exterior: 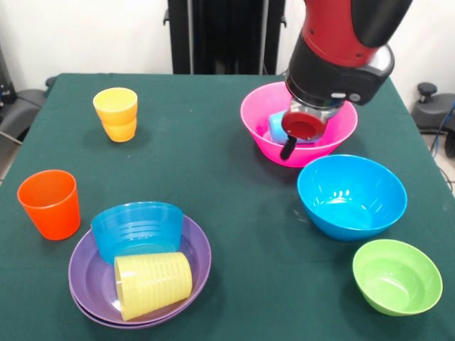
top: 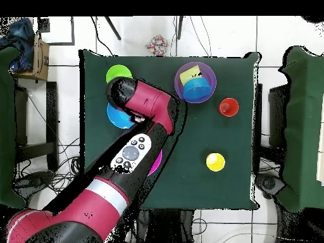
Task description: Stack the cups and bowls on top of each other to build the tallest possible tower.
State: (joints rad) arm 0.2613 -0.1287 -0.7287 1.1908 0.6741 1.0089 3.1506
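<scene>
Because the gripper (exterior: 293, 142) hung above the table in front of the pink bowl (exterior: 257, 114), a clumsy descent risked knocking it. Whether its fingers stood apart or together could not be told.

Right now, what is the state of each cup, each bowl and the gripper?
Orange plastic cup: upright, empty.
Amber-yellow cups: nested, upright.
Ribbed pale yellow cup: on its side.
Small blue bowl: in the purple bowls.
Purple shallow bowls: stacked.
Big pink bowl: upright.
Big blue bowl: upright, empty.
Small green bowl: upright, empty.
Gripper: in the air, outside pink bowl.
</scene>
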